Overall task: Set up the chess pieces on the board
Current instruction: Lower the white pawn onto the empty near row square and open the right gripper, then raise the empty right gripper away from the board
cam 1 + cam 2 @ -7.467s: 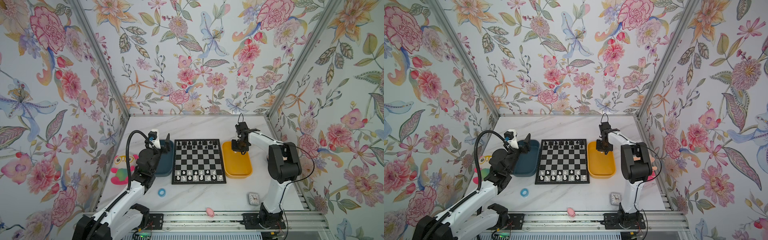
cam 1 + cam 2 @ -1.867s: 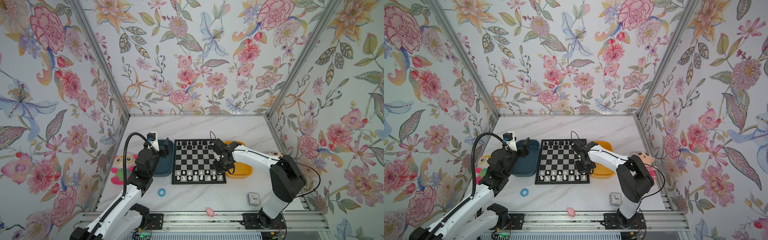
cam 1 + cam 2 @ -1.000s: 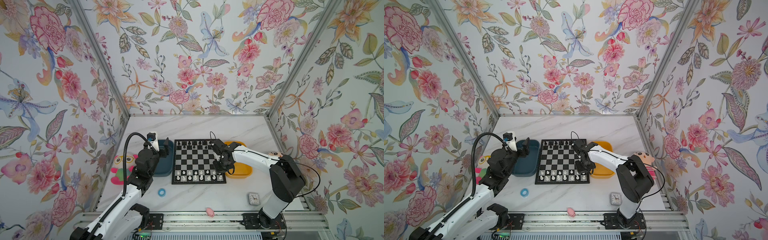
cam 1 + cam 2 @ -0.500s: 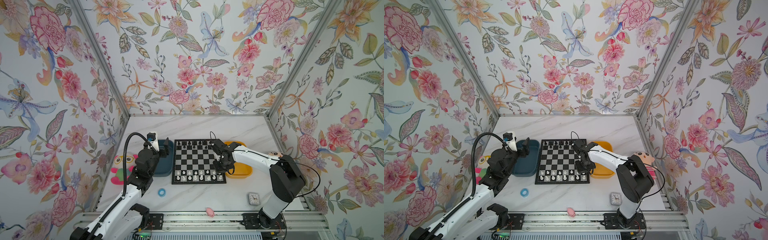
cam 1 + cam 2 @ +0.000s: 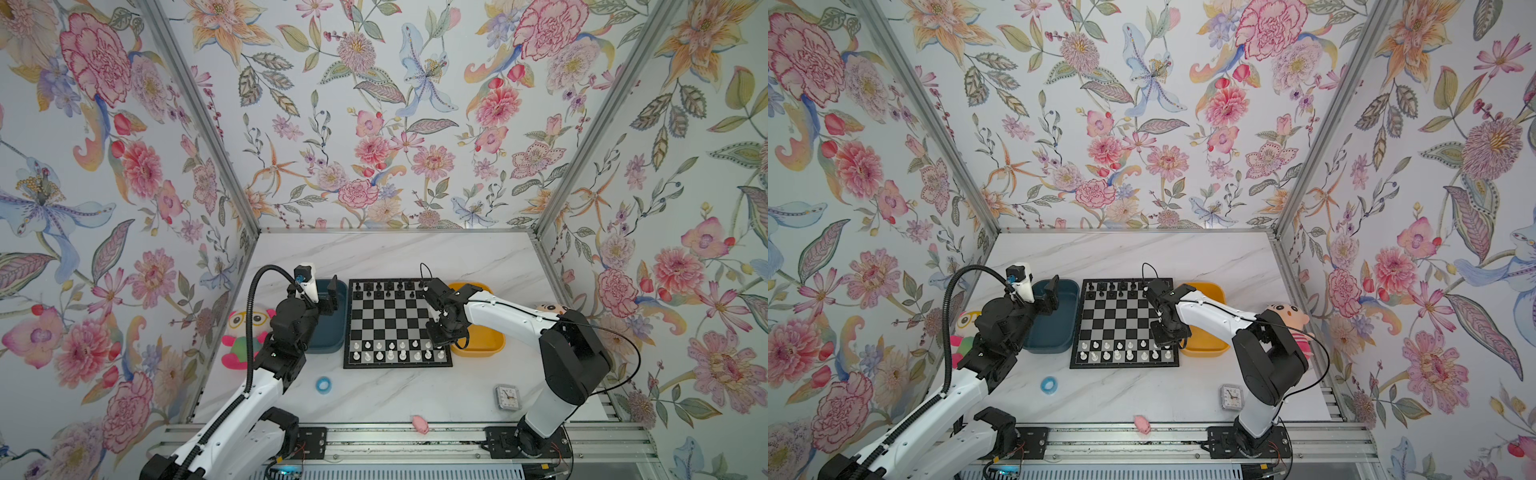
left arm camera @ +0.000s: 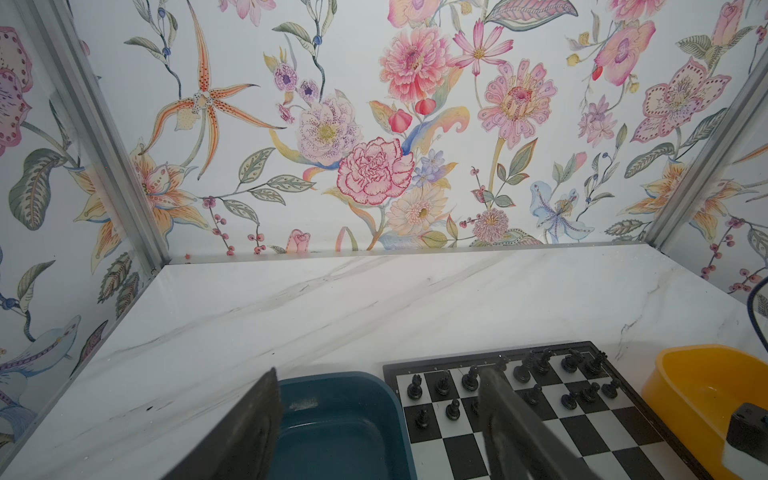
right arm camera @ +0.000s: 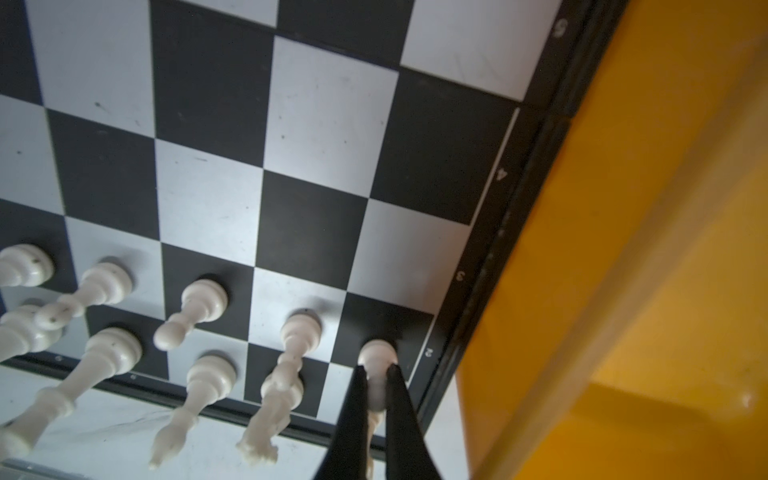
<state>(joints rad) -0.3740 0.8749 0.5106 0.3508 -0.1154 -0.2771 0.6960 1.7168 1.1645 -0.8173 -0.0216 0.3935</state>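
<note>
1. White pawn (image 7: 376,356) — upright, with its base on or just above the dark edge-file square of the chessboard's (image 7: 324,116) second row, beside the printed "2". Contact cannot be confirmed.
2. Right gripper (image 7: 375,397): clamped narrowly on the pawn's upper part, nothing else held.
3. Recommended: seat the base flat and centred, part the jaws only slightly, then lift straight up.
4. Clearances: the neighbouring pawn (image 7: 301,328) stands one square over and the yellow bin (image 7: 623,249) lies just beyond the board's border — little sideways room, open room above.
5. Left gripper (image 6: 380,372): jaws wide apart, empty, over the teal bin (image 6: 340,415), well apart from the work.
</note>
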